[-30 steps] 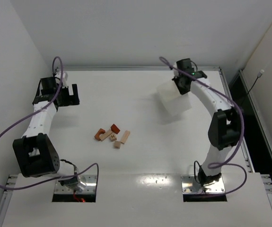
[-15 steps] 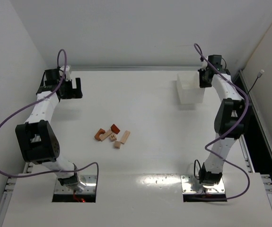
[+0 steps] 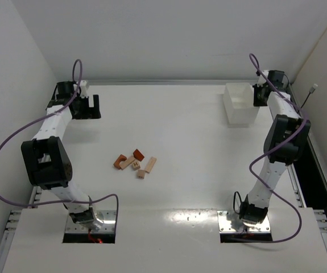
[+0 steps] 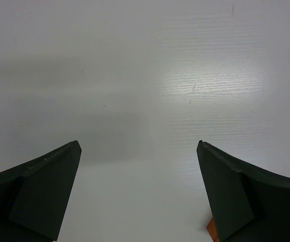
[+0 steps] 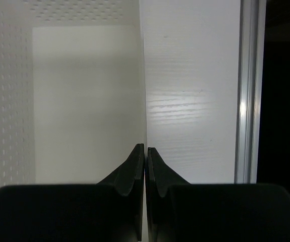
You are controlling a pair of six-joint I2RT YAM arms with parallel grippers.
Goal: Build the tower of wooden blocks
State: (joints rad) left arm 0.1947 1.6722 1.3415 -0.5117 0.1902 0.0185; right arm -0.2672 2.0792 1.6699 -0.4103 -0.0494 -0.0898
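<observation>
R pincer (image 3: 259,94), upper right, clamped shut on bin (image 3: 238,117) wall. L pincer (image 3: 87,107), upper left, wide open, empty. Blocks (image 3: 135,162) lie loose, centre-left of tabletop (image 3: 208,159), well apart from both. No tower yet; all stacking left.

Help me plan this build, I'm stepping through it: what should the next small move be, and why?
Probably open the right gripper and let go of the white bin. Its jaws are pinched on the bin's wall, the bin seems set down at the far right corner, and the wood blocks lie loose mid-table, unstacked.
</observation>
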